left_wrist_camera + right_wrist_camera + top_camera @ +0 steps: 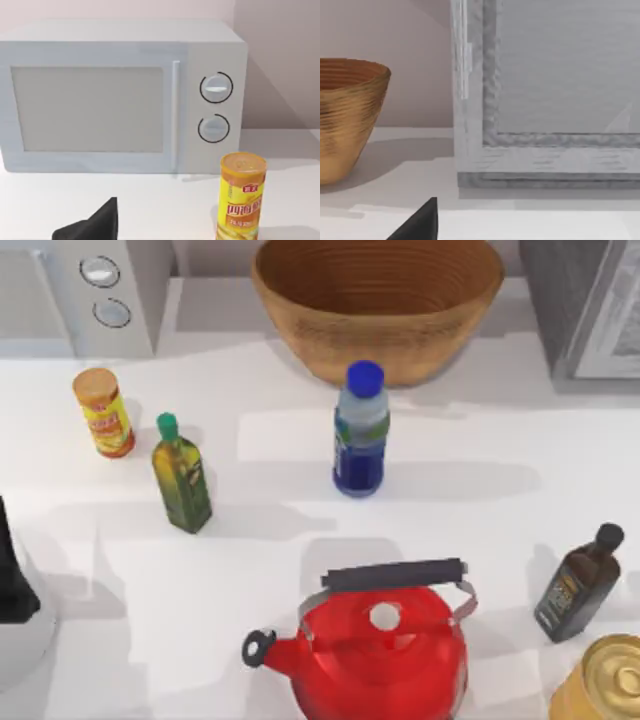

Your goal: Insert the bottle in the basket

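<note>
Top view: bottle (361,430) upright on the white bench (480,540), just in front of the woven basket (378,302) at the rear, untouched. Olive-oil bottle (181,476) and yellow canister (104,412) stand left; red kettle (378,640) in front; dark bottle (578,585) right. Left arm (12,575) sits at the left edge. Whether either arm's fingers are released or clenched, cannot tell.

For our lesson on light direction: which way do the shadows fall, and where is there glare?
Top view: the bottle casts a soft shadow rightward across the table; the kettle carries a white highlight. Right wrist view: the basket shades the tabletop beside it.
</note>
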{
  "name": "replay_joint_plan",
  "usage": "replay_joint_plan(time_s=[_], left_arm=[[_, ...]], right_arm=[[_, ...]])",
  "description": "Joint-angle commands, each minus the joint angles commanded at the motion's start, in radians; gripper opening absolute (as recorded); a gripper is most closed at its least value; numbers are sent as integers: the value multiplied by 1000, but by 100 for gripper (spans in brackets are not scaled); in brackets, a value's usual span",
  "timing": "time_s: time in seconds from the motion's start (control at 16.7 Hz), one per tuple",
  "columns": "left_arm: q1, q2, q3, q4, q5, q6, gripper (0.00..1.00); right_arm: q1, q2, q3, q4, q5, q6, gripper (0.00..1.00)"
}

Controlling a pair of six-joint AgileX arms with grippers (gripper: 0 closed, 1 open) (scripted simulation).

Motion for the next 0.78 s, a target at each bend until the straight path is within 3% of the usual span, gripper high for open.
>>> replay_joint_plan(time_s=[0.36,0.78], left_arm=[[-21,81,36,65,10,1,100],[-141,519,195,388,72,5,100]], right_arm=[[0,0,0,0,0,0,100],[0,0,0,0,0,0,100]])
